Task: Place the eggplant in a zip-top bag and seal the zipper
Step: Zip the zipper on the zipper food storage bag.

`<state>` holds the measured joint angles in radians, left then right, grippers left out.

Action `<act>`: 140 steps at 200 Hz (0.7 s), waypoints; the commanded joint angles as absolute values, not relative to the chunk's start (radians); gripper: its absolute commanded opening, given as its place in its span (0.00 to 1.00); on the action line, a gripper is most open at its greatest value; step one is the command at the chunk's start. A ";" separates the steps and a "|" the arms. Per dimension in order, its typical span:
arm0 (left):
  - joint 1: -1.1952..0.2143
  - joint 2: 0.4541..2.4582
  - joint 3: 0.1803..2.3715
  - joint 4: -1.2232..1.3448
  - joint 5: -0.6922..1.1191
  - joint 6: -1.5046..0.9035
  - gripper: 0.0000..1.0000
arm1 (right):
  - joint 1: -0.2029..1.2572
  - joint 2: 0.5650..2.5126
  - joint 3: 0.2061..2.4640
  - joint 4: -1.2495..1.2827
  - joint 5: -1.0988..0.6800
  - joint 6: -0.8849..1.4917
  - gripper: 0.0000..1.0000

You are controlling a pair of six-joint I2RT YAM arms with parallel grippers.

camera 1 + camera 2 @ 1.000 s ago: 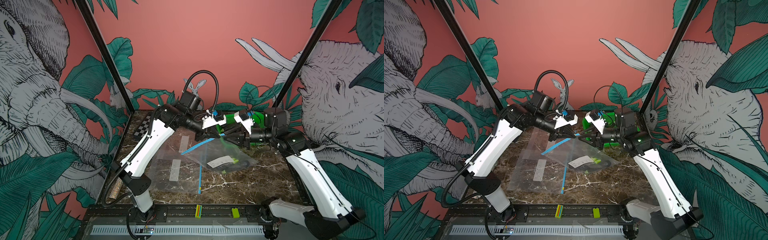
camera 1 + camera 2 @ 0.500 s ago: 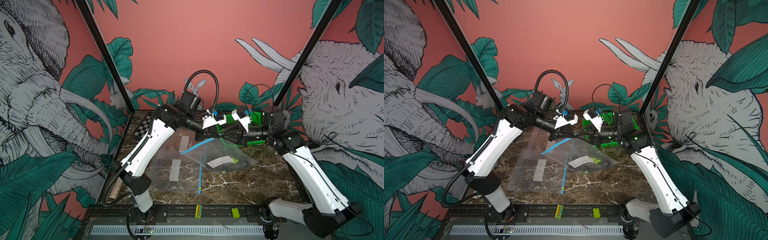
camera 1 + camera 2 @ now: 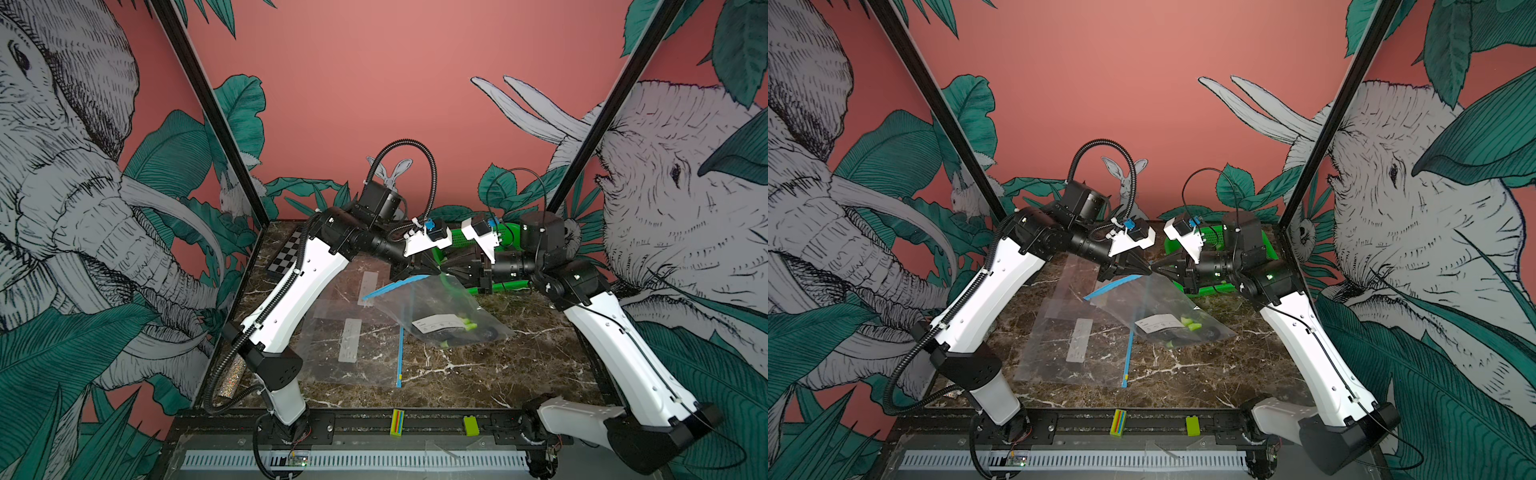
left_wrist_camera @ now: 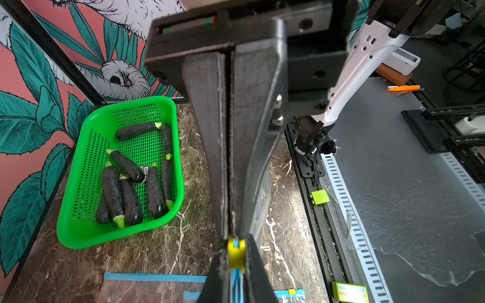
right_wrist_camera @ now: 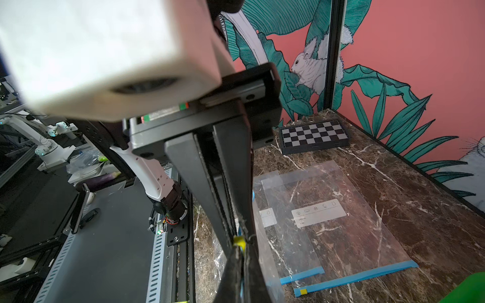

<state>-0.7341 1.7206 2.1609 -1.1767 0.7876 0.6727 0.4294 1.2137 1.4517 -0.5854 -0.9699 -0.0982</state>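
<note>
A clear zip-top bag [image 3: 440,303] [image 3: 1158,303] hangs by its top corner, its lower end just above the marble. A dark eggplant [image 3: 478,334] [image 3: 1200,334] with green bits lies inside it behind a white label. The blue zipper edge [image 3: 390,286] slopes up to where both grippers meet tip to tip. My left gripper [image 3: 430,272] [image 4: 236,251] is shut with the yellow slider [image 4: 236,259] between its fingers. My right gripper [image 3: 445,273] [image 5: 241,249] is shut on the blue edge right beside the slider [image 5: 239,240].
A green basket [image 4: 78,230] [image 3: 1212,289] holding several eggplants stands at the back right, just behind the grippers. Two empty bags [image 3: 349,345] [image 5: 341,223] lie flat on the left half of the table. A small checkerboard [image 3: 286,257] sits in the back left corner.
My right gripper moved left to the bag's lifted corner and closed its jaws there. The left gripper and the bag stayed in place.
</note>
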 commanded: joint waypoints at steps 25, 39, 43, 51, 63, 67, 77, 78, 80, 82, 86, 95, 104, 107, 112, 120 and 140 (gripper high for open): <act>-0.735 1.710 2.181 -1.210 0.780 0.689 0.00 | 0.415 1.178 1.513 -0.612 -0.932 -0.144 0.00; -0.733 1.711 2.180 -1.213 0.777 0.690 0.00 | 0.404 1.176 1.522 -0.619 -0.940 -0.146 0.00; -0.733 1.712 2.180 -1.215 0.775 0.690 0.00 | 0.401 1.176 1.524 -0.622 -0.940 -0.148 0.00; -0.733 1.712 2.180 -1.215 0.772 0.690 0.00 | 0.397 1.174 1.527 -0.624 -0.940 -0.149 0.00; -0.732 1.711 2.179 -1.218 0.771 0.690 0.00 | 0.388 1.172 1.529 -0.626 -0.943 -0.150 0.00; -0.732 1.711 2.179 -1.219 0.769 0.690 0.00 | 0.384 1.171 1.530 -0.626 -0.945 -0.149 0.00; -0.730 1.711 2.179 -1.219 0.769 0.689 0.00 | 0.381 1.171 1.533 -0.631 -0.947 -0.151 0.00; -0.730 1.711 2.179 -1.219 0.768 0.690 0.00 | 0.380 1.171 1.534 -0.632 -0.948 -0.151 0.00; -0.730 1.710 2.179 -1.221 0.767 0.690 0.00 | 0.378 1.171 1.534 -0.634 -0.948 -0.152 0.00; -0.729 1.712 2.179 -1.221 0.766 0.690 0.00 | 0.378 1.171 1.534 -0.635 -0.948 -0.153 0.00; -0.729 1.712 2.178 -1.221 0.764 0.690 0.00 | 0.375 1.170 1.534 -0.636 -0.947 -0.153 0.00; -0.727 1.710 2.179 -1.224 0.761 0.692 0.00 | 0.370 1.166 1.534 -0.637 -0.948 -0.155 0.00; -0.726 1.708 2.179 -1.227 0.758 0.692 0.00 | 0.365 1.163 1.533 -0.640 -0.948 -0.155 0.00; -0.724 1.708 2.180 -1.229 0.755 0.692 0.00 | 0.364 1.160 1.532 -0.641 -0.948 -0.156 0.00; -0.723 1.706 2.180 -1.229 0.753 0.693 0.00 | 0.360 1.159 1.532 -0.643 -0.949 -0.156 0.00; -0.720 1.705 2.179 -1.232 0.751 0.693 0.00 | 0.354 1.155 1.532 -0.650 -0.950 -0.161 0.00; -0.712 1.699 2.175 -1.238 0.742 0.693 0.00 | 0.332 1.146 1.532 -0.665 -0.955 -0.170 0.00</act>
<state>-0.7345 1.7206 2.1612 -1.1599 0.7692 0.6735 0.3672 1.1873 1.5002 -0.6746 -0.9539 -0.1459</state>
